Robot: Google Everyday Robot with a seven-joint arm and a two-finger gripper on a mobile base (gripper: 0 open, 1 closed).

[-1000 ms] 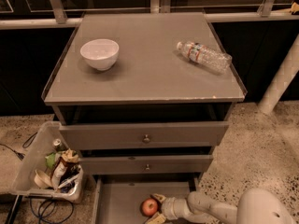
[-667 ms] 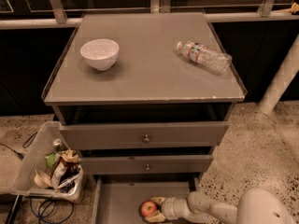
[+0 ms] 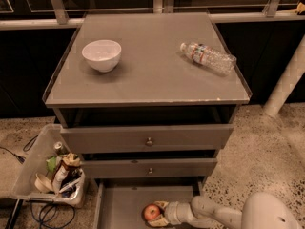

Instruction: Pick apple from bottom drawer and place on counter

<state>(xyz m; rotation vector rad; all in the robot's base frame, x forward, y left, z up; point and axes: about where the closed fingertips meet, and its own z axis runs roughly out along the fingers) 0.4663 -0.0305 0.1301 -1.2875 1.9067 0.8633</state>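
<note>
The apple (image 3: 151,212), red with a yellowish patch, lies in the pulled-out bottom drawer (image 3: 119,204) at the lower edge of the camera view. My gripper (image 3: 157,213) reaches in from the right on a white arm, with a finger above and a finger below the apple's right side. The counter (image 3: 147,75) is the wide grey top above the drawers.
A white bowl (image 3: 101,55) stands on the counter's left, and a plastic water bottle (image 3: 208,57) lies on its right. Two wider knobbed drawers sit above the bottom one, partly pulled out. A clear bin of rubbish (image 3: 50,173) stands left of the cabinet. A white post (image 3: 285,85) rises at right.
The apple has barely moved in the drawer, and the gripper has been closing around its right side.
</note>
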